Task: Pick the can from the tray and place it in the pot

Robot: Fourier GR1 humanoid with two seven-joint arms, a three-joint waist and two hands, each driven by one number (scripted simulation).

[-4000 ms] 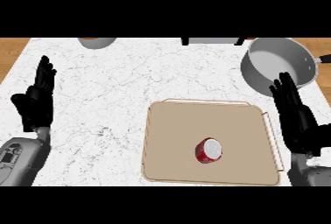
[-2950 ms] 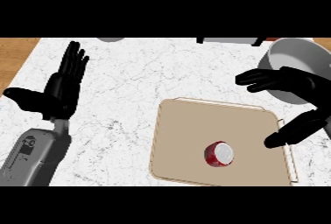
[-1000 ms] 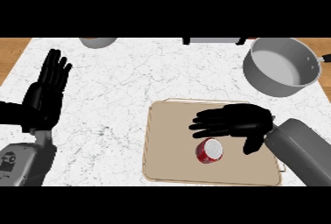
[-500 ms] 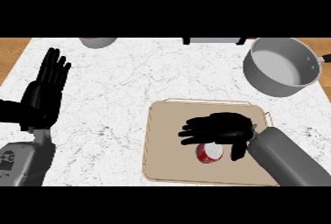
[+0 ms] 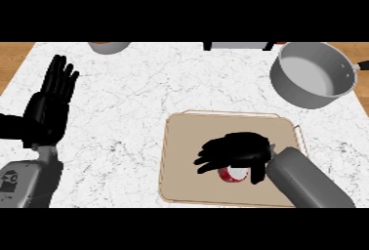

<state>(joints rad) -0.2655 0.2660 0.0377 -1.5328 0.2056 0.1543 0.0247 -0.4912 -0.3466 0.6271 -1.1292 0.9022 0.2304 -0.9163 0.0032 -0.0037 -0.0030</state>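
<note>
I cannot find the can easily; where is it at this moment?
In the head view the can stands on the beige tray, lower right of centre, mostly hidden under the right hand, well below the grey pot.

One tray [image 5: 187,161] is counted, one can [image 5: 235,174], one pot [image 5: 314,73] at two o'clock, and two hands: left [image 5: 47,110], right [image 5: 234,152].

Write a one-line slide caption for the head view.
Right hand curls over the can on the tray; pot waits behind, left hand rests open.
</note>
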